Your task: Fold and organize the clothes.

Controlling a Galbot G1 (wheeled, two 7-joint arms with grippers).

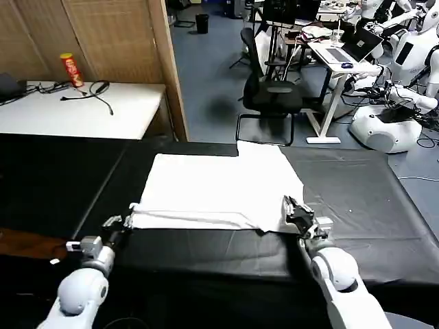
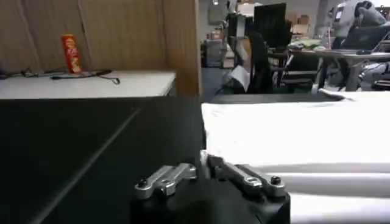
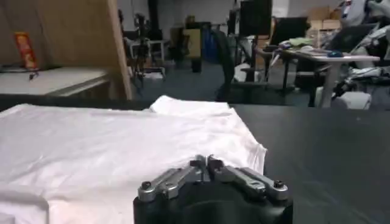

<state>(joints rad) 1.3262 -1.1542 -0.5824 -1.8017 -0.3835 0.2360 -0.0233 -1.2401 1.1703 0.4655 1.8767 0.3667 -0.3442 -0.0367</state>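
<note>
Right gripper: silver-and-black two-finger right gripper [image 1: 291, 208] sits at the near right corner of the white short-sleeved cotton T-shirt [image 1: 216, 186]; in the right wrist view its tips [image 3: 206, 162] meet over the cloth, jaws pressed together on the T-shirt's near edge.
Left gripper: silver-and-black two-finger left gripper [image 1: 125, 219] is at the T-shirt's near left corner, where the hem comes to a point; in the left wrist view its tips [image 2: 203, 162] are drawn together at the edge of the white cloth, pinching it.
T-shirt: lies flat and plain side up in the middle of the black tablecloth [image 1: 363, 205], its near hem stretched between the two grippers, with a lengthwise fold line just behind that hem; a sleeve juts out at the far right corner.
Tablecloth: covers the table all round the T-shirt, with creases to its left.
White side table [image 1: 82, 110]: beyond the T-shirt, to the far left, carrying a red snack can [image 1: 70, 69] and black cables [image 1: 96, 90].
Black office chair [image 1: 267, 92]: stands on the blue floor directly behind the T-shirt.
</note>
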